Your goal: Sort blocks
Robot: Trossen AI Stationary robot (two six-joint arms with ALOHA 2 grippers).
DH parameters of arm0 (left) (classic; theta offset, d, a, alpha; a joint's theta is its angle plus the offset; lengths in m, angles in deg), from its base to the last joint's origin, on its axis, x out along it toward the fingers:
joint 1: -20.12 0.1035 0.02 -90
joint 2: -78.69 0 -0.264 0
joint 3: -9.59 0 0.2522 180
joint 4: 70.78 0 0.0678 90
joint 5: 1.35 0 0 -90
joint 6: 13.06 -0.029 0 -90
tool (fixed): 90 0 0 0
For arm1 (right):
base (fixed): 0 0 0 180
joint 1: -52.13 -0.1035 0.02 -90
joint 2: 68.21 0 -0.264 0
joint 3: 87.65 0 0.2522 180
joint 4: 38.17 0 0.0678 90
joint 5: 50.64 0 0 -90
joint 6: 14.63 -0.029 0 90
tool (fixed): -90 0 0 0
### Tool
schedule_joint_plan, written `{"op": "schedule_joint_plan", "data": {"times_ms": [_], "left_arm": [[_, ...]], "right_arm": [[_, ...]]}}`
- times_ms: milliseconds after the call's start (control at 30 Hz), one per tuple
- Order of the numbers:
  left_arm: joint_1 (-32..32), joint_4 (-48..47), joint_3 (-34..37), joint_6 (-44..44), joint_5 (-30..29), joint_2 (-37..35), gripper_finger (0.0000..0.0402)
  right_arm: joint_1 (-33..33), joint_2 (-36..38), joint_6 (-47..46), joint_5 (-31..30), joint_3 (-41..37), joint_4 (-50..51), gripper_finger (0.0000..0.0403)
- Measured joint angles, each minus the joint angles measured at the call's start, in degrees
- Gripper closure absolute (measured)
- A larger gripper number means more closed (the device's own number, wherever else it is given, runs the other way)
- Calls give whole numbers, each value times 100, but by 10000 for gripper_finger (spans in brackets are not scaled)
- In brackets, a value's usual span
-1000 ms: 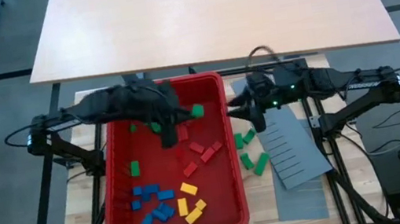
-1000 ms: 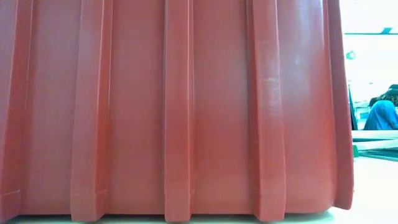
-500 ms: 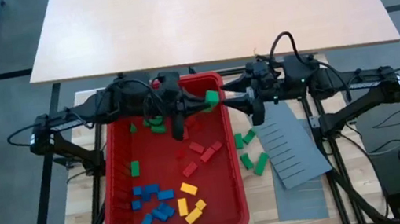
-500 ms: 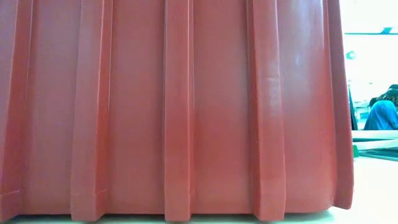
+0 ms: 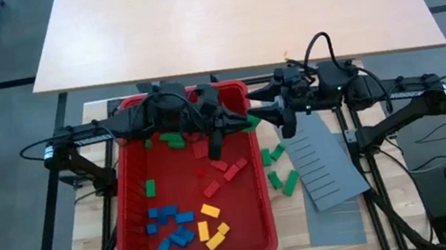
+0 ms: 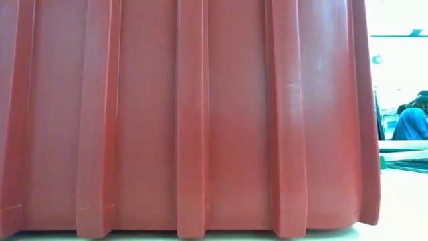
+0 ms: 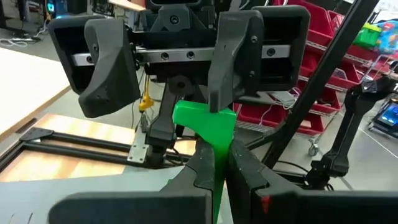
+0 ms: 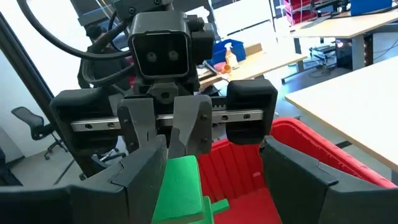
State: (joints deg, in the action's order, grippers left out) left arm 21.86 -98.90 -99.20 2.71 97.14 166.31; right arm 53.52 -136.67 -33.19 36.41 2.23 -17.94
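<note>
I've brought L gripper (image 5: 245, 122) w/ green block (image 7: 205, 124) clamped from mid-bin to red bin's (image 5: 263, 243) right rim; R gripper (image 5: 259, 118) jaws apart around it. Handover imminent, I reckon.

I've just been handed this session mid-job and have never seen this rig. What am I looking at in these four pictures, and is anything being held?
It is a robot with two dark arms, each ending in a two-finger gripper. The overhead picture shows the whole table. On it is a red bin holding red blocks, blue blocks, yellow blocks and a few green ones. Loose green blocks lie beside it on the wood, next to a grey slotted panel. The low picture sits at table height and sees almost only the bin's wall. The other two pictures come from cameras on the wrists. The arms meet over the bin's right rim. The left gripper is shut on a green block, and the right gripper is open around that same block.
</note>
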Motion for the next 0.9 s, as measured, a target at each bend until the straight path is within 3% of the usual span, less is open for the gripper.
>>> {"op": "schedule_joint_plan", "data": {"times_ms": [600, 900], "left_arm": [[27, -166, 0, -68, -339, -12, 401], [40, -143, -4, -67, -305, -12, 401]], "right_arm": [[-81, -34, -186, 210, -17, 58, 139], [-117, -326, -246, 210, -17, 47, 161]]}}
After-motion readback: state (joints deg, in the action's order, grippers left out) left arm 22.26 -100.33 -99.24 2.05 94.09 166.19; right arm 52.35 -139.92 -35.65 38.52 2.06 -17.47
